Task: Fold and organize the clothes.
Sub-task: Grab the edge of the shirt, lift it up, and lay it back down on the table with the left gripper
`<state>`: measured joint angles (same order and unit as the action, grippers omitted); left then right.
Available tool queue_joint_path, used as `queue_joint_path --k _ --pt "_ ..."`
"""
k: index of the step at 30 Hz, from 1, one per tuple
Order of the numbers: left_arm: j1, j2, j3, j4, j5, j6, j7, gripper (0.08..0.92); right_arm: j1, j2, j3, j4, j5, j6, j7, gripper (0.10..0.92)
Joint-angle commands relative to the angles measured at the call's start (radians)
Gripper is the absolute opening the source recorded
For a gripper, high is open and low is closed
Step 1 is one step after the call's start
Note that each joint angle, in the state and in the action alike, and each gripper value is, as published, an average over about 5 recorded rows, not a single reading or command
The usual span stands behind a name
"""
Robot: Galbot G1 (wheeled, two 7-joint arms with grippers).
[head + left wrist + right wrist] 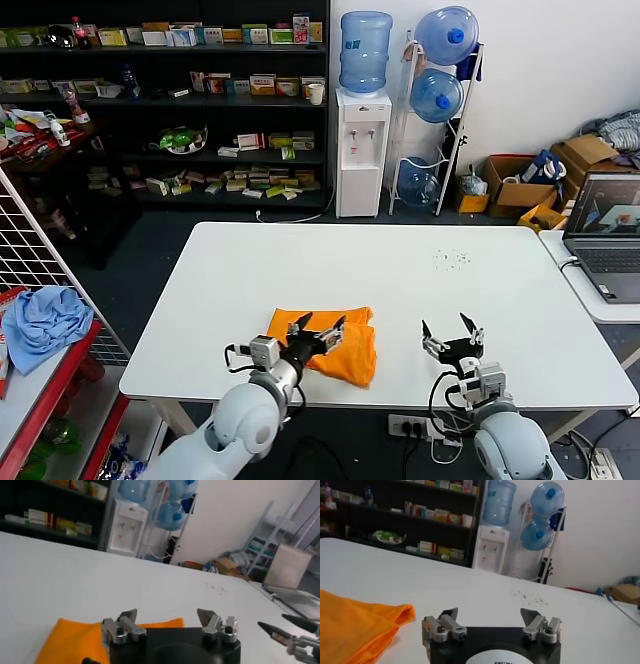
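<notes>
The orange T-shirt [335, 342] lies folded into a small bundle on the white table [400, 270], near its front edge. My left gripper [320, 330] is open and empty, hovering just over the near left part of the shirt. The shirt shows behind the open fingers in the left wrist view [75, 637]. My right gripper [452, 330] is open and empty, over bare table to the right of the shirt. The shirt's edge shows in the right wrist view [355, 627]. The left gripper [167, 617] and right gripper [490, 615] hold nothing.
A light blue cloth [42, 320] lies on a red rack at the left. A laptop [605, 235] sits on a side table at the right. Shelves and a water dispenser [362, 150] stand behind the table.
</notes>
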<state>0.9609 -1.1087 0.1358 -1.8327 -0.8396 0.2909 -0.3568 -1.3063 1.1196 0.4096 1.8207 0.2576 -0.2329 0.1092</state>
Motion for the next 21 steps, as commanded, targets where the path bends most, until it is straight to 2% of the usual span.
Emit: queue_joint_path --k 1,6,10,21 --pt "0.028 0.207 -0.118 0.008 -0.048 0.104 0.123 0.814 0.001 -0.013 -0.005 0.005 0.005 0.002 -0.028 0.823" --pt "0.024 0.236 -0.169 0.054 -0.104 0.158 0.246 0.822 -0.001 -0.019 -0.004 0.004 0.011 0.004 -0.033 0.823" --pt "-0.005 0.222 -0.182 0.119 -0.132 0.166 0.327 0.823 -0.009 -0.021 0.001 0.002 0.013 0.007 -0.037 0.823" --pt "-0.085 0.162 -0.155 0.309 -0.075 0.184 0.415 0.823 -0.027 -0.029 0.021 0.004 0.019 0.009 -0.041 0.823"
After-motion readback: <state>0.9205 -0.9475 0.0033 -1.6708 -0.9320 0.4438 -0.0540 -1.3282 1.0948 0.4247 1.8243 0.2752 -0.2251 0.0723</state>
